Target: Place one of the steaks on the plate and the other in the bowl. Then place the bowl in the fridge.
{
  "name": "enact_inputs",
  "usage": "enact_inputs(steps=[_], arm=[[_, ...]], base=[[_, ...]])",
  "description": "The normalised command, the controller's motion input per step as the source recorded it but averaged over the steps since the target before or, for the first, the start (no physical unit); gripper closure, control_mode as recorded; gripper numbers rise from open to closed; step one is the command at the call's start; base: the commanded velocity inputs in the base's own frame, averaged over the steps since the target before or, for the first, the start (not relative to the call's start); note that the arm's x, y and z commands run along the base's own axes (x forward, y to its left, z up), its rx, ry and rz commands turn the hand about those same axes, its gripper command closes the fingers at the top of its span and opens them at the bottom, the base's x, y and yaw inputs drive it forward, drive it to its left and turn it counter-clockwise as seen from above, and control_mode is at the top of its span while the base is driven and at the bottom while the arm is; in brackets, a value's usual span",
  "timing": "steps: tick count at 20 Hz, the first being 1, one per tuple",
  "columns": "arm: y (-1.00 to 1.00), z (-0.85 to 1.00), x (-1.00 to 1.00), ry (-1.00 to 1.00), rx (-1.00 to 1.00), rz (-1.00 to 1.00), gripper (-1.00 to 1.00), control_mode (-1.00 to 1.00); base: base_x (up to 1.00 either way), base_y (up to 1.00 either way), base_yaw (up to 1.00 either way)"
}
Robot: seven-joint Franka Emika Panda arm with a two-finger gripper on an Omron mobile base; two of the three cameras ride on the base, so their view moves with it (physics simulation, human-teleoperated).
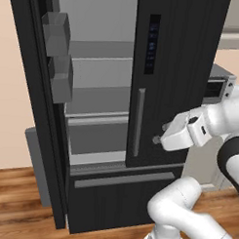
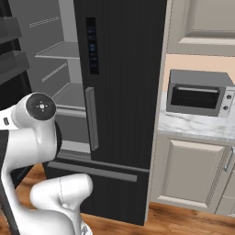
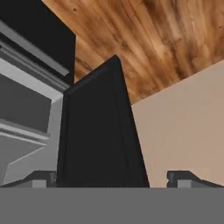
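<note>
In front of the fridge [image 1: 182, 55], low at its foot, the arm's white base link is seen bent above the wooden floor [image 1: 21, 201]. Above it, the forearm is carried across from the right toward the fridge, and the white hand is held level at the height of the right door's grey handle [image 1: 139, 122], but well out in front of that handle and the door face. The gripper [image 1: 160, 133] is pointed leftward, toward the open side of the fridge. In the hand view the two dark fingertips [image 3: 41, 178] are seen far apart at either lower corner, so the pincer is spread wide with nothing between its fingers.

The fridge is stood upright, its long axis vertical, its front turned toward the robot. Its left door [image 1: 36, 104] is swung wide open, with grey bins on its inner side, and grey shelves [image 1: 98, 98] are exposed inside. Its right door is closed, with a dark control panel [image 2: 92, 46] set high above the handle. Below both doors, the bar-handled drawer [image 1: 124, 180] is closed.

Right of the fridge, a grey microwave [image 2: 197, 95] is set on a marble counter [image 2: 193, 126] over beige cabinets [image 2: 190, 167].
</note>
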Motion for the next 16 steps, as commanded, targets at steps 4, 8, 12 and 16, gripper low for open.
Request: enact_inputs(steps=[4, 8, 12, 16], arm=[[-0.63, -0.09, -0.39, -0.07, 0.00, -0.55, -1.00, -1.00], [-0.34, -0.09, -0.13, -0.11, 0.00, -0.64, -1.00, -1.00], [-0.49, 0.00, 0.00, -0.02, 0.00, -0.43, -1.00, -1.00], [-0.83, 0.00, -0.18, -0.02, 0.00, -0.07, -1.00, -1.00]], base=[[0.00, 0.00, 0.00], [0.00, 0.00, 0.00], [0.00, 0.00, 0.00], [0.00, 0.00, 0.00]])
